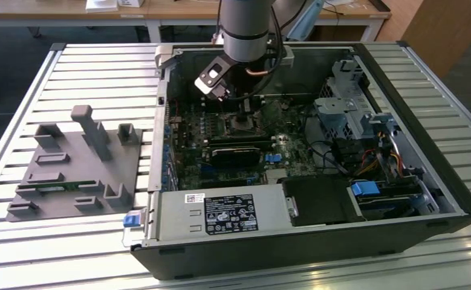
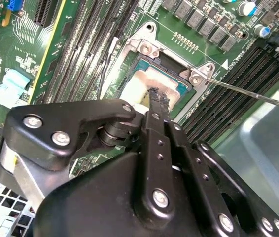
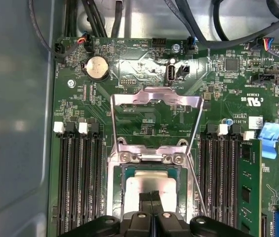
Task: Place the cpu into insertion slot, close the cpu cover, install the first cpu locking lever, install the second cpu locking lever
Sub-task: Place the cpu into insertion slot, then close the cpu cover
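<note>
- Cpu: lying flat inside the insertion slot on the motherboard, silvery top facing up; judging the placing step to be done or all but done.
- Finding the gripper hanging straight over the chip, its fingers brought together with nothing clamped between them, the tips sitting at the chip's top near its middle.
- Not managing to tell whether those tips are pressing down or merely touching.
- Seeing the cpu cover standing swung open, back from the slot, so counting the closing as not yet done.
- Seeing one thin locking lever sticking out free beside the slot, not latched; judging both lever steps to be outstanding.
- Failing to make out the other lever with any confidence, or to say which one counts as first.
- Losing the near part of the slot and chip behind the gripper's black body in both wrist views, so not confirming that all four chip edges are sitting down evenly.
- Looking from the exterior view, finding the arm reaching down into the open computer case and blocking the slot area; chip and cover being too small there to judge.
</note>
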### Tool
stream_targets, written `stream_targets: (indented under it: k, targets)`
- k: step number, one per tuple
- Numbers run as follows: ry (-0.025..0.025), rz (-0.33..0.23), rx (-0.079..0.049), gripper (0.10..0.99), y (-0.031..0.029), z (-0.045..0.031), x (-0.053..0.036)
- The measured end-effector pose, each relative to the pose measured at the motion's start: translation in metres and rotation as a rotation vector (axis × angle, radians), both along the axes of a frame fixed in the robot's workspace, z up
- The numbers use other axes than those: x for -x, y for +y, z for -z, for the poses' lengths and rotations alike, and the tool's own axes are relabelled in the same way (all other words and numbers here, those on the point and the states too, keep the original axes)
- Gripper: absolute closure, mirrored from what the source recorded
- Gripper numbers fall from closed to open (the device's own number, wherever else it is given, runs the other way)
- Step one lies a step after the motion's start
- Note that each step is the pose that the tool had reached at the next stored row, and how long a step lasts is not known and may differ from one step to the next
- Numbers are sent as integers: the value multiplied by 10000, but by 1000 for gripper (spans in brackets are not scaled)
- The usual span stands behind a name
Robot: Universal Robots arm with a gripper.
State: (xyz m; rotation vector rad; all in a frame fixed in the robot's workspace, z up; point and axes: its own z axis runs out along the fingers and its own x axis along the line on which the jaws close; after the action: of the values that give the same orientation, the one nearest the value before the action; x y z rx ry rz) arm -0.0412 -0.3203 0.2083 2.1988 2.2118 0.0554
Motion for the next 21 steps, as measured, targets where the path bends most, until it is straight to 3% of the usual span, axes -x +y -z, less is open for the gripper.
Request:
stream_targets:
  k: [9, 21]
  targets:
    - [28, 0, -2, 980, 0, -40, 0]
    - [29, -1, -13, 980, 0, -163, -1]
